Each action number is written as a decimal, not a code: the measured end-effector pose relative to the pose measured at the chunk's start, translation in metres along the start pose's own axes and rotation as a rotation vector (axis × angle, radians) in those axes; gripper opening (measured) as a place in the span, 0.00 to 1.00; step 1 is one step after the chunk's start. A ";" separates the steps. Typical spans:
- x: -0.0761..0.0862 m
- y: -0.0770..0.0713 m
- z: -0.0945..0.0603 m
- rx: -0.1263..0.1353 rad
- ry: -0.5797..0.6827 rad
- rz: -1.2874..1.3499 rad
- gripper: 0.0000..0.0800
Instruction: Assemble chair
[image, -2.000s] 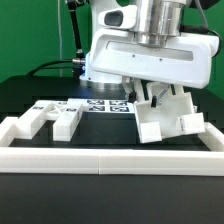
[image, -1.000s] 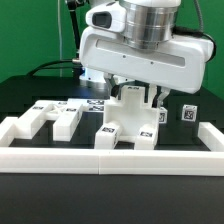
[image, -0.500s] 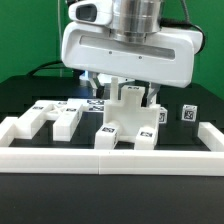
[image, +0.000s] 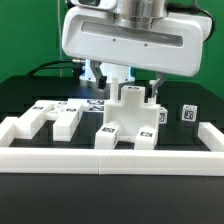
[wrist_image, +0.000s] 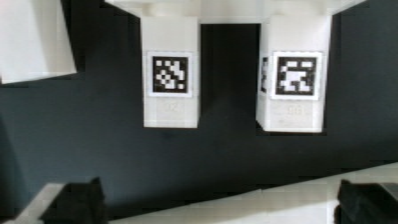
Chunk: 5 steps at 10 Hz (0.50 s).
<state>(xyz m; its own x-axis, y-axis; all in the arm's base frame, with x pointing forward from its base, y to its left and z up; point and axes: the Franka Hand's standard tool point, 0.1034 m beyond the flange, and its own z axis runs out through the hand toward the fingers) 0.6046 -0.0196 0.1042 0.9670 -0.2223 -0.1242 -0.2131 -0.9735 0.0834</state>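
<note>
- Chair piece (image: 128, 118) stands front and centre, its legs ending short of the border wall (image: 60, 140); the gripper (image: 130, 82) hangs just above, spread wide and gripping nothing
- loose parts (image: 50, 117) lie to the exterior view's left, apart from it, probably awaiting their turn
- small tagged block (image: 185, 113) sits on the exterior view's right
- only the wrist view shows both legs' tags (wrist_image: 169, 75) squarely, with the dark fingertips (wrist_image: 71, 200) clear of them; both views show the wall and at least part of the spares

Bare table (image: 173, 130) between chair (image: 128, 115) and small tagged block (image: 186, 114); low border wall (image: 110, 160) in front
</note>
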 end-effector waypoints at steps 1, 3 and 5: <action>0.002 0.013 0.003 0.003 0.043 -0.064 0.81; 0.004 0.039 0.005 0.009 0.089 -0.118 0.81; 0.010 0.043 0.007 0.001 0.194 -0.122 0.81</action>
<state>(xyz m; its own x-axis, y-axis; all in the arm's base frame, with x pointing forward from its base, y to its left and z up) 0.6042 -0.0638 0.0991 0.9943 -0.0883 0.0591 -0.0928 -0.9926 0.0786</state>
